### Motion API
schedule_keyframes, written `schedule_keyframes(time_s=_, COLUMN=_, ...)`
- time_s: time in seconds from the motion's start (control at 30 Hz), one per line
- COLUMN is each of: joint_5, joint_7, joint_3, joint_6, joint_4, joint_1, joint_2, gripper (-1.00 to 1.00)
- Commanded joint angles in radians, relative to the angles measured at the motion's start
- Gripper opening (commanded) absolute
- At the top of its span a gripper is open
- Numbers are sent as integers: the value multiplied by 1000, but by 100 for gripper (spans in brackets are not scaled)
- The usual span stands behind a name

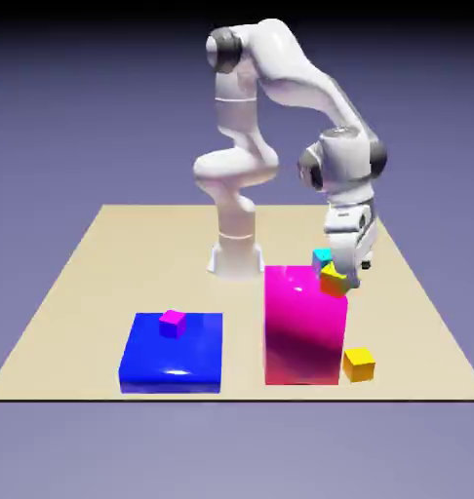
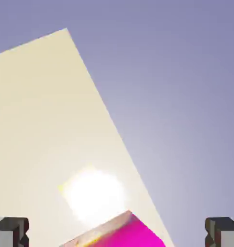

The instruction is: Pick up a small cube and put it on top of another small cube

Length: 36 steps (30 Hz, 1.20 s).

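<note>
The small golden-orange cube rests on the table just to the exterior view's right of the tall magenta block, near the front edge. My gripper hangs farther back, by the magenta block's upper right corner, beside a yellow-topped small cube and a cyan small cube. In the hand view my gripper is open, its grey fingertips far apart with nothing held. A corner of the magenta block shows low between them. The golden-orange cube is out of the hand view.
A flat blue block lies at the exterior view's left with a small magenta cube on top. In the hand view the beige table carries a bright glare patch, and the table edge runs diagonally against the backdrop.
</note>
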Motion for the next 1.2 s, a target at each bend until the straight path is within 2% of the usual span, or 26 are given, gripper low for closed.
schedule_keyframes(time_s=0.0, joint_5=-44, joint_7=12, joint_3=18, joint_6=-21, joint_4=16, joint_1=-12, joint_2=27, gripper=0)
schedule_keyframes(time_s=0.57, joint_5=-783, joint_7=222, joint_3=331, joint_6=-370, joint_4=291, joint_1=-117, joint_2=476, gripper=0)
schedule_keyframes(time_s=0.67, joint_5=-819, joint_7=255, joint_3=366, joint_6=-364, joint_4=283, joint_1=-145, joint_2=485, gripper=0)
schedule_keyframes(time_s=0.8, joint_5=-907, joint_7=312, joint_3=308, joint_6=-258, joint_4=276, joint_1=-148, joint_2=594, gripper=0)
schedule_keyframes(time_s=0.83, joint_5=-907, joint_7=312, joint_3=308, joint_6=-258, joint_4=276, joint_1=-148, joint_2=594, gripper=-100)
schedule_keyframes(time_s=0.97, joint_5=-819, joint_7=255, joint_3=366, joint_6=-363, joint_4=283, joint_1=-145, joint_2=486, gripper=-100)
schedule_keyframes(time_s=1.17, joint_5=-559, joint_7=111, joint_3=306, joint_6=-528, joint_4=279, joint_1=-110, joint_2=324, gripper=-100)
